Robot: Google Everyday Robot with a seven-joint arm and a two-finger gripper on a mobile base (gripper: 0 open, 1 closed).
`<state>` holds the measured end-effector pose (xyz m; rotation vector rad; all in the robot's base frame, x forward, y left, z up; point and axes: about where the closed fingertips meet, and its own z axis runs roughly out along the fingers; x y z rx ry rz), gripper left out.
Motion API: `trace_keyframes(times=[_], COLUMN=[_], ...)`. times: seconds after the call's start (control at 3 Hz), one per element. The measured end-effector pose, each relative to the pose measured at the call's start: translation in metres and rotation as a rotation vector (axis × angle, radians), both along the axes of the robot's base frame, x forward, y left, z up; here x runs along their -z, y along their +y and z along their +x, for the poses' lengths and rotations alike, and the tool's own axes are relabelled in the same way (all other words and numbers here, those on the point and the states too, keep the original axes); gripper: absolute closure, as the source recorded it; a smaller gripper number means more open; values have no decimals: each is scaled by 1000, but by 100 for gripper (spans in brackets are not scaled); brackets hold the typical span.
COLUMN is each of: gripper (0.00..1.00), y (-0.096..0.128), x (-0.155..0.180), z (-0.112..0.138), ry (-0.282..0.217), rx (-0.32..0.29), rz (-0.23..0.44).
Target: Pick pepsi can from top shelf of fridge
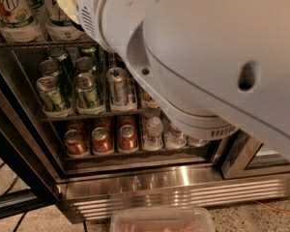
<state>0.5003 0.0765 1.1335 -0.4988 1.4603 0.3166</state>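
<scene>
Jaws of the gripper are out of sight, above the view or behind the bulky white robot arm point(208, 57), so I cannot tell whether they are spread or pressed together. Equally hidden is the dark blue aluminium pepsi can. It probably stands upright on the grey wire top shelf point(29, 44), right of the tall green-labelled 7UP bottles point(12, 11) (just where the arm reaches in). Within the large stainless-steel fridge point(183, 190), that spot lies well above the short green cans point(50, 93).

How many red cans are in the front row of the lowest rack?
3 red cans: left, middle, right. More may hide behind the arm. The hand is not in view.
</scene>
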Motion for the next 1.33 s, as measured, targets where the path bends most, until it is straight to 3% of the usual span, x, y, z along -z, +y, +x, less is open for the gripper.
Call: trace_keyframes(times=[0.67, 1.0, 1.33], gripper=[100, 100, 100], y=[3, -13, -64], x=[-7, -6, -3], z=[-4, -8, -19], ry=[-12, 28, 114], rx=[-2, -29, -39], rz=[-3, 27, 98])
